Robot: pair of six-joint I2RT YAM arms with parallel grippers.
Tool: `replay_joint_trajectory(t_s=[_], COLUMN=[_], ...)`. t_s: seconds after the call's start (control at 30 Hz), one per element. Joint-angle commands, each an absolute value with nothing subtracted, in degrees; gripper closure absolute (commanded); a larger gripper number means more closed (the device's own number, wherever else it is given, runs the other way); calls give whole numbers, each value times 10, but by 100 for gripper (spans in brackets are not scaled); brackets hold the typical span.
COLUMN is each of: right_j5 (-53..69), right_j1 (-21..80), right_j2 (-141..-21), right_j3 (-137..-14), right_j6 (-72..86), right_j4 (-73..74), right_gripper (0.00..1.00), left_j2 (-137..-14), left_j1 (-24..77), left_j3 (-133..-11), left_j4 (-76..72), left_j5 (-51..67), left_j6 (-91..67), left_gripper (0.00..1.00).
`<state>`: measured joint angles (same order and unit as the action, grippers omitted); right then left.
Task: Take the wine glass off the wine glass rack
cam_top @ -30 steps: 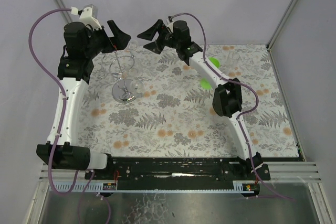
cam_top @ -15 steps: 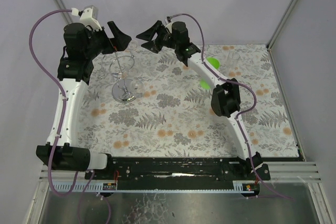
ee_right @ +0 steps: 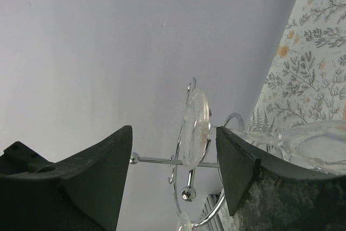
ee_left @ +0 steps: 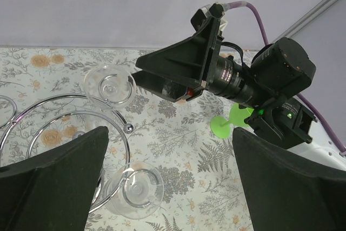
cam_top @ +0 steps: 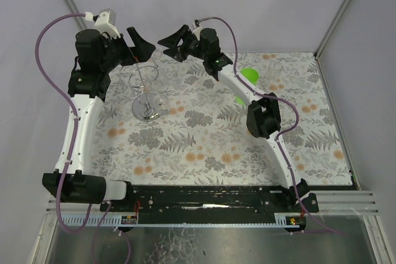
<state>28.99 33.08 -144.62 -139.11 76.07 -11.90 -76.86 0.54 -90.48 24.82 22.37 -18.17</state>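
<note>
The wine glass rack [cam_top: 143, 82] is a silver wire stand with a round base, at the back left of the table. Two clear wine glasses hang from its loops. In the left wrist view their round feet show, one further off [ee_left: 110, 85] and one nearer [ee_left: 134, 191]. My right gripper [ee_right: 174, 139] is open, with the foot of one wine glass [ee_right: 195, 128] edge-on between its fingers and not squeezed. Its stem runs right, past the right finger, to the bowl [ee_right: 319, 143]. My left gripper [ee_left: 170, 150] hangs open above the rack, holding nothing.
A green plastic wine glass [ee_left: 227, 124] stands on the floral tablecloth [cam_top: 204, 140] behind the right arm, partly hidden in the top view [cam_top: 250, 75]. The grey back wall [ee_right: 108, 52] is close behind the rack. The two grippers face each other closely over the rack.
My right gripper has moved left towards the rack, and its jaws have narrowed somewhat. The left arm and the rack have stayed still.
</note>
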Motion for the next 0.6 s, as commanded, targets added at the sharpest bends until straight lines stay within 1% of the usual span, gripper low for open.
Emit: replay_joint_trajectory(t_s=[0.0, 0.1, 0.57], right_j5=[273, 264, 252], right_j1=[340, 342, 344], right_j2=[-1448, -1450, -1467], right_j3=[-1396, -1395, -1399], right_j6=[767, 768, 771], right_j4=[-180, -182, -180], right_gripper=[31, 33, 34], left_j2=[-754, -755, -755], left_j1=[1, 1, 0], left_j3=[-898, -898, -892], left_j4=[206, 204, 199], left_j5=[235, 236, 241], left_j6=[-186, -188, -190], left_gripper=[4, 4, 4])
